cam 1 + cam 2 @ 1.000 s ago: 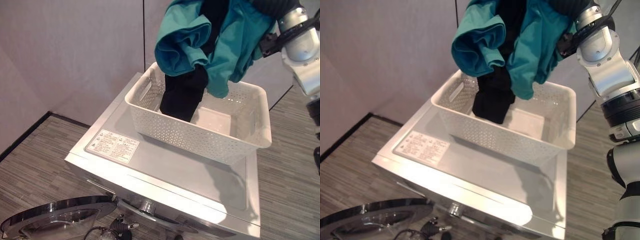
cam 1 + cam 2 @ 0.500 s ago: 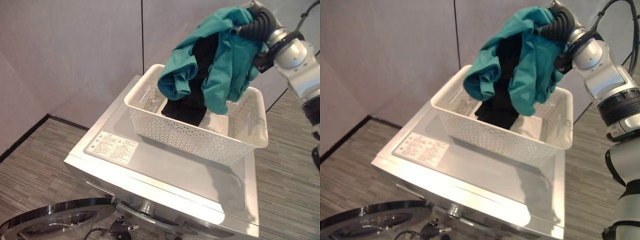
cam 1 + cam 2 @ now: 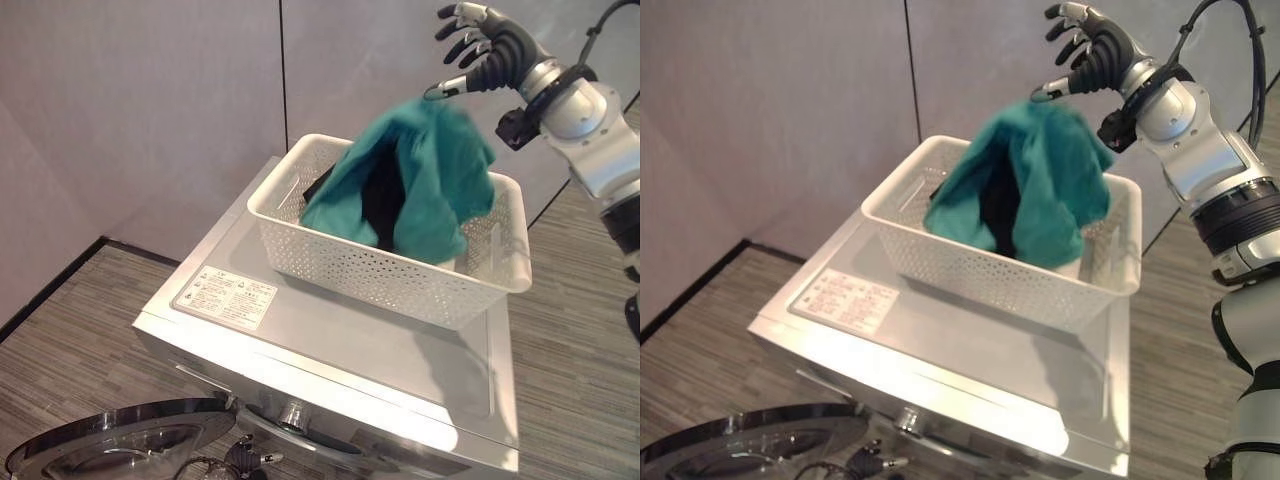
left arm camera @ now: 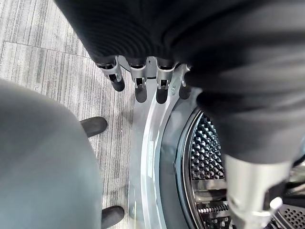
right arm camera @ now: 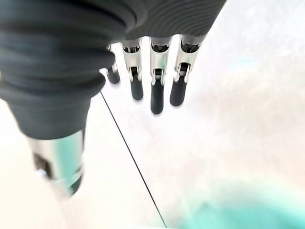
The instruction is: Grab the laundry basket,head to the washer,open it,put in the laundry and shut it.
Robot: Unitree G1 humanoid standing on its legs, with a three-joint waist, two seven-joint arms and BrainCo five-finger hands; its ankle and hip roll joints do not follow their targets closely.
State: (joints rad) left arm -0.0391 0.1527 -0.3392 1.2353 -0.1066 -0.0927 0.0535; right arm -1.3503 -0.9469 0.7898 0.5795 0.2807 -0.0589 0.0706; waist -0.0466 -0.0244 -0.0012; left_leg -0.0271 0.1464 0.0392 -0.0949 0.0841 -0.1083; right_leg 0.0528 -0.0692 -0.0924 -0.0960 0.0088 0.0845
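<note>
Laundry sits heaped in the basket on top of the washer. From the clothes, the right hand is up at 1 o'clock, fingers spread and holding nothing. The left hand hangs loose by the open drum.

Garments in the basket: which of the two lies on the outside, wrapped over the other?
The teal garment. It drapes over the black garment, which shows through the gap down its middle and past its left edge, inside the white basket.

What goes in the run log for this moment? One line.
right hand: open, above basket | teal and black laundry: in white laundry basket | basket: on washer top | washer door: open | left hand: by drum
</note>
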